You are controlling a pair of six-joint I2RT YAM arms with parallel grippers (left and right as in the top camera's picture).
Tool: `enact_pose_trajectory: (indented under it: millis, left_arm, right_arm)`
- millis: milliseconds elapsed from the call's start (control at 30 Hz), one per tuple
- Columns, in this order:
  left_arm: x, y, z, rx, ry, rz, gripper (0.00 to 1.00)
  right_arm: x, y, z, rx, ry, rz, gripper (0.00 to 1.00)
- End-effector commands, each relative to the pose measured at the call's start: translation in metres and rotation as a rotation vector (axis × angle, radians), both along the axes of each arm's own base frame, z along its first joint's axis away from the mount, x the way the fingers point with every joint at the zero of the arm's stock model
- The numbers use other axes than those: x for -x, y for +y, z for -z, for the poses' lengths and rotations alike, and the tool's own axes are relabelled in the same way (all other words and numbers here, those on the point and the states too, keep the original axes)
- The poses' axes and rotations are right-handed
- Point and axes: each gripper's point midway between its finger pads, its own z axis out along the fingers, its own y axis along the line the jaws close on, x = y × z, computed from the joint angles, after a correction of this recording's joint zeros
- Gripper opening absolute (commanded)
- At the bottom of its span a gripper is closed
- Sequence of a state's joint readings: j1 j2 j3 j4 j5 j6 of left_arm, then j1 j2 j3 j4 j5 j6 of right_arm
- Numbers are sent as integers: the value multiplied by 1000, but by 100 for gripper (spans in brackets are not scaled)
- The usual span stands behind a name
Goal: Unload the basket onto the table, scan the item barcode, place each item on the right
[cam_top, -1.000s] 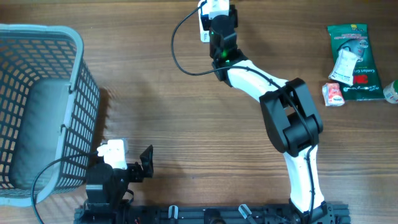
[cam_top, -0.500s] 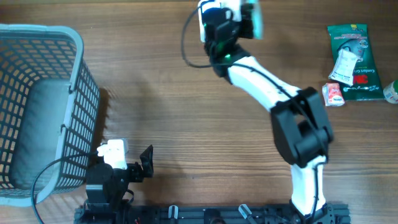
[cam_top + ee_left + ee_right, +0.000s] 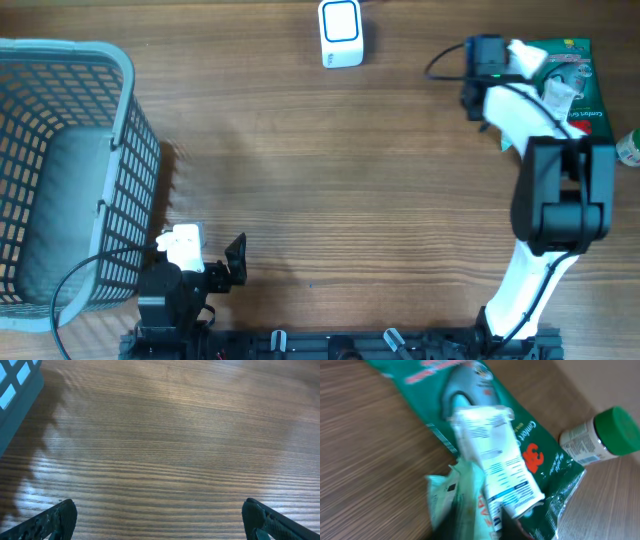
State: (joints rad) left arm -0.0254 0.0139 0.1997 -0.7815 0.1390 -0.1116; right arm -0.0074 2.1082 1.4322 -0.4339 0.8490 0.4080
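You had the left gripper [image 3: 160, 521] wide open over the wooden table [image 3: 165, 435]. The right gripper [image 3: 522, 58] hung above the green pouch [image 3: 520, 445], where the small pale packet [image 3: 462, 497] lay beside a white sachet [image 3: 495, 460]. The view was too blurred to tell if its jaws gripped the packet.

Soft even light; basket [image 3: 70, 47] shadows table [image 3: 300, 180]; green packet [image 3: 525, 425] motion-blurred.

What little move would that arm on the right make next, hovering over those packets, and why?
Probably open the right gripper further to release the pale packet onto the green plastic packet and draw back. It hangs right over them, the sachet is uppermost, and the white box-shaped scanner stands far off; the item carried from it is now being put down.
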Motion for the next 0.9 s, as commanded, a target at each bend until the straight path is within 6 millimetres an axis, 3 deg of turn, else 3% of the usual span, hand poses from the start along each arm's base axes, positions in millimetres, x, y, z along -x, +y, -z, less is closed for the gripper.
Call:
enact_pose_trajectory:
  millis: [0, 100, 133, 200, 233, 300, 333, 433, 500, 600, 633, 700, 767, 867]
  left_arm:
    - [0, 0, 0, 6, -3, -4, 100]
    - [0, 0, 0, 6, -3, -4, 100]
    - [0, 0, 0, 6, -3, -4, 100]
    - [0, 0, 0, 6, -4, -4, 100]
    - [0, 0, 0, 6, -3, -4, 100]
    - [0, 0, 0, 6, -4, -4, 100]
    - [0, 0, 0, 6, -4, -4, 100]
    - [0, 0, 0, 6, -4, -4, 100]
    - [0, 0, 0, 6, -4, -4, 100]
    - [0, 0, 0, 6, -3, -4, 100]
    - [0, 0, 0, 6, -4, -4, 100]
    - [0, 0, 0, 6, -4, -4, 100]
    - [0, 0, 0, 6, -4, -4, 100]
    - [0, 0, 0, 6, -4, -4, 100]
  right_arm:
    - [-17, -4, -29, -60, -27, -68, 99]
    - [-36, 19, -90, -190, -171, -172, 100]
    - [-40, 43, -123, -319, -255, -252, 100]
    - [-28, 99, -190, -577, -376, -472, 100]
    - [-10, 131, -230, -694, -436, -613, 100]
    - [24, 159, -282, -780, -512, -759, 100]
    - [52, 171, -313, -806, -557, -832, 100]
    - [124, 176, -373, -756, -672, -900, 100]
    - [190, 178, -415, -693, -791, -957, 100]
    - [254, 180, -449, -621, -919, -1019, 100]
    - [289, 182, -458, -589, -974, -1046, 100]
    - [324, 183, -462, -564, -1017, -1065, 100]
    - [351, 184, -453, -564, -1016, -1065, 100]
    - [376, 185, -413, -627, -909, -1014, 100]
